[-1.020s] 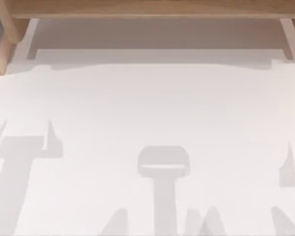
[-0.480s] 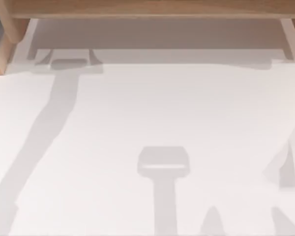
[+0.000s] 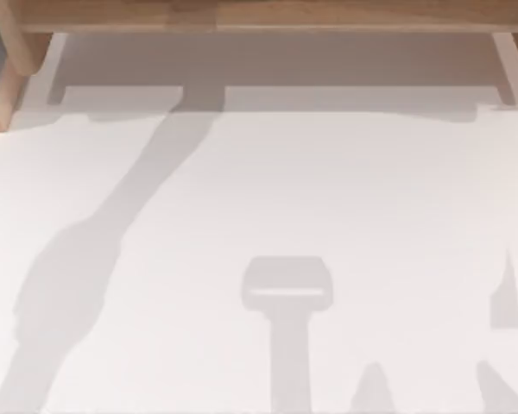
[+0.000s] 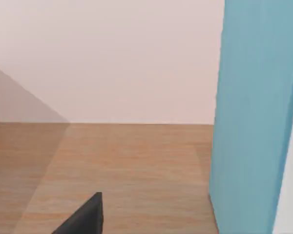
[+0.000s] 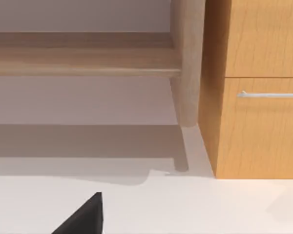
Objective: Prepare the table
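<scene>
Top view looks straight down on the table [image 3: 345, 190], a plain white surface that spreads across nearly the whole view, from the left edge to the right. Along its far side runs a light-brown wooden shelf frame [image 3: 259, 15], with a wooden post [image 3: 7, 78] at the far left corner. Several grey shadows lie on the white top: a long slanted one running from the near left up to the shelf, a T-shaped one near the middle of the near side, and smaller pointed ones at the near right.

Left wrist view faces a wooden shelf board [image 4: 112, 165] with a pale wall behind it and a tall blue panel [image 4: 254, 112] standing on the board. A dark finger of the left gripper [image 4: 85, 217] pokes into this view above the wood, so this pincer is up at the shelf, off the white top. Whether it is open or closed cannot be told from 1 finger.

Right wrist view shows the right gripper's dark finger [image 5: 85, 217] low over the white tabletop, facing the shelf and a wooden drawer cabinet [image 5: 256, 97] with a metal handle [image 5: 268, 94]. Its state cannot be told either.
</scene>
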### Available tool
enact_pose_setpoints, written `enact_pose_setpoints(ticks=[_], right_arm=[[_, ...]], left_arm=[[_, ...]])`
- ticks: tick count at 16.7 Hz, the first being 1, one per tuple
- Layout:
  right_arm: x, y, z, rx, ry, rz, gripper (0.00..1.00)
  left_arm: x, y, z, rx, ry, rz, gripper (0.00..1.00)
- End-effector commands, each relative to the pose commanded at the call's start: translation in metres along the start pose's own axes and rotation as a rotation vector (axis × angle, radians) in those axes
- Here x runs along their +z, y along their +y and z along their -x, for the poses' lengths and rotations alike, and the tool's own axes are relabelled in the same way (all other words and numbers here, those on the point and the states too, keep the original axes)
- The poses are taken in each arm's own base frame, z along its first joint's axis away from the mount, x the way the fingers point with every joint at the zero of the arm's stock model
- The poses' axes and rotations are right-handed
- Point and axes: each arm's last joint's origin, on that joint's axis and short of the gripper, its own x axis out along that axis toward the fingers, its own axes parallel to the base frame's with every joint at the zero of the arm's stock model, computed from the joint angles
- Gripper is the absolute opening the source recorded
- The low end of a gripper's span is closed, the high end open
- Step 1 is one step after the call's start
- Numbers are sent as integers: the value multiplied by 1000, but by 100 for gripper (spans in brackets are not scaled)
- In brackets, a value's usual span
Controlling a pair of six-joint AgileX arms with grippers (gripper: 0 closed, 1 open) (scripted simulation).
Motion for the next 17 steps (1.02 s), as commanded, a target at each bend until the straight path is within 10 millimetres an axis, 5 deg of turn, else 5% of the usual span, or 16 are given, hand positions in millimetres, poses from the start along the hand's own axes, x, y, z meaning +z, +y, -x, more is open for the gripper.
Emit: enact_pose_setpoints(ticks=[4,17], right_arm=[[0,0,0,0,0,0,100],[0,0,0,0,0,0,100]], left_arm=[[-8,-28,-18,-4,-8,5,100],[-8,-30,-38,-4,-9,5,100]])
